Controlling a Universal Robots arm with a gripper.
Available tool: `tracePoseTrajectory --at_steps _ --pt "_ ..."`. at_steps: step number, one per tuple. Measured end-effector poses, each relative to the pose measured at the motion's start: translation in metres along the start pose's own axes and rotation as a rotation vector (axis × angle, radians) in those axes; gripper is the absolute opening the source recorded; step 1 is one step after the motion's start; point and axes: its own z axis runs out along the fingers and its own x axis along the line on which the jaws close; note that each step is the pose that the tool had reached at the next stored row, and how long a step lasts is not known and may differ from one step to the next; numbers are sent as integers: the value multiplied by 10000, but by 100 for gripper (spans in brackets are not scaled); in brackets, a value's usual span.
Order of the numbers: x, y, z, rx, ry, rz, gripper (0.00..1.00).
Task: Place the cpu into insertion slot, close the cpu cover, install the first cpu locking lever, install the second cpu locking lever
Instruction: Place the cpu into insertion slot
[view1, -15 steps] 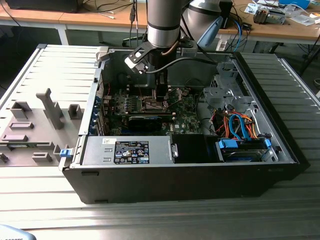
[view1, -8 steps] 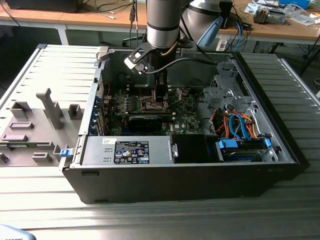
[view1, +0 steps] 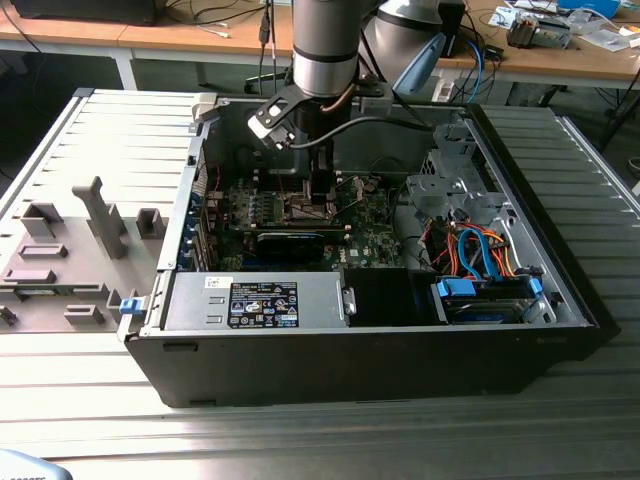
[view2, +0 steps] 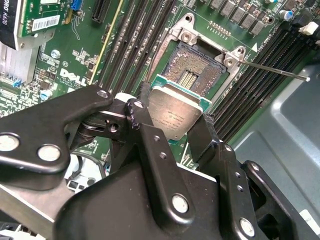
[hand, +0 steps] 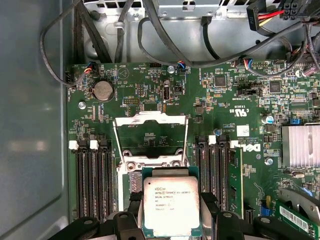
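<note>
Cpu (hand: 171, 206), silver top, green edge, clamped in end effector (view2: 174, 125), near insertion slot (view2: 192, 70)

Arm (view1: 325, 45) hung down into the open pc case (view1: 400, 370) w/ gripper (view1: 318, 200) just over the green mobo (view1: 375, 218), behind the psu box (view1: 200, 300).

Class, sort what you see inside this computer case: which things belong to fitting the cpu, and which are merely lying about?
Job in hand:
cpu, clamped in the jaws of the gripper
insertion slot
cpu cover, open
locking lever

Lying about:
power supply box
coin battery
memory slots
heatsink
blue and orange cables
</note>
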Motion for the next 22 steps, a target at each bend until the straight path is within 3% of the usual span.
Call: tracePoseTrajectory --at_steps 22 --pt "1 -21 41 1 -1 0 55"
